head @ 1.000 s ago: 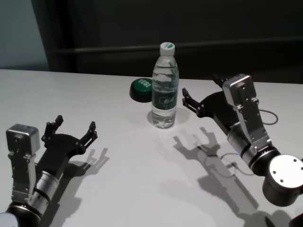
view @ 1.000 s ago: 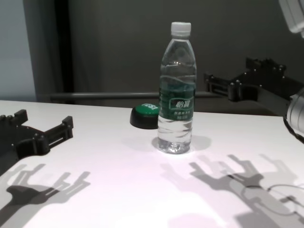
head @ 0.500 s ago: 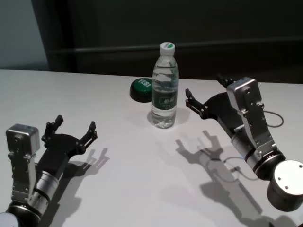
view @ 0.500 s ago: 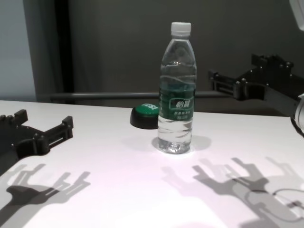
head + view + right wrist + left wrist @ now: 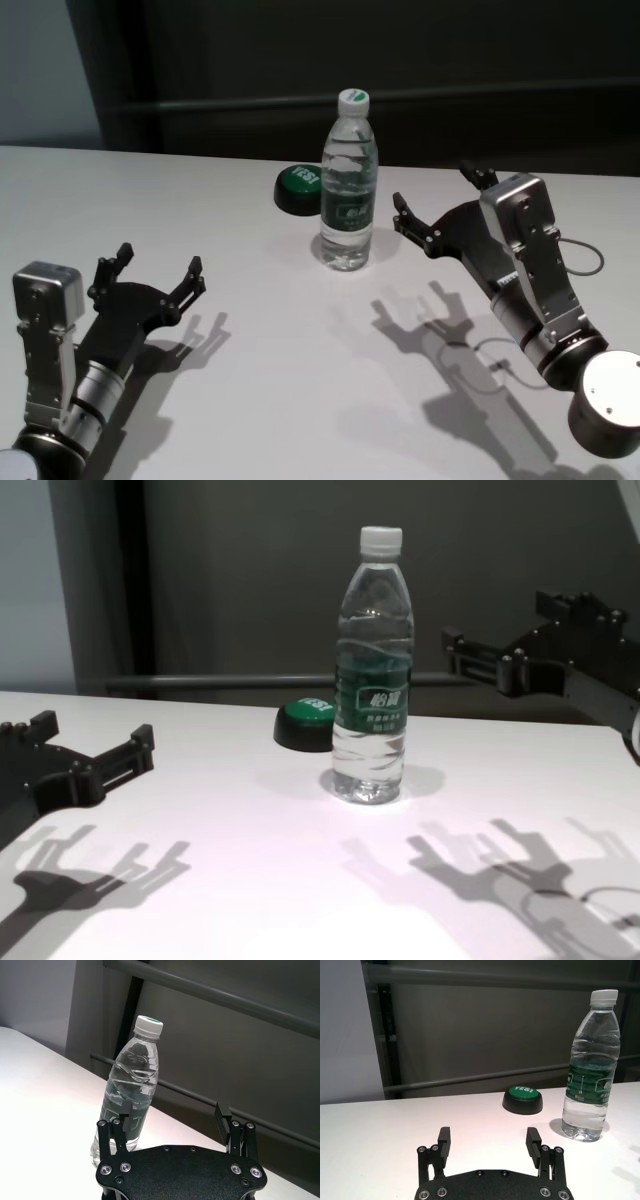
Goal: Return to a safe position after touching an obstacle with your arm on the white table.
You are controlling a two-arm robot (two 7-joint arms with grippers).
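Note:
The obstacle, a clear water bottle (image 5: 349, 190) with a white cap and dark green label, stands upright on the white table (image 5: 290, 360) at the middle back. My right gripper (image 5: 434, 190) is open and empty. It hangs above the table just right of the bottle, apart from it, with its fingers pointing toward it. The right wrist view shows the bottle (image 5: 131, 1095) just beyond one fingertip (image 5: 126, 1109). My left gripper (image 5: 160, 258) is open and empty, low over the table at the near left. The bottle also shows in the chest view (image 5: 373, 680) and the left wrist view (image 5: 590, 1080).
A low black dome button with a green top (image 5: 298, 188) sits just behind and left of the bottle. A thin cable (image 5: 575, 255) loops beside my right arm. A dark wall with a rail (image 5: 200, 100) runs behind the table's far edge.
My right gripper has drawn back to the right, away from the bottle, and its arm has moved nearer. The bottle has stayed upright in place. The left arm has not moved.

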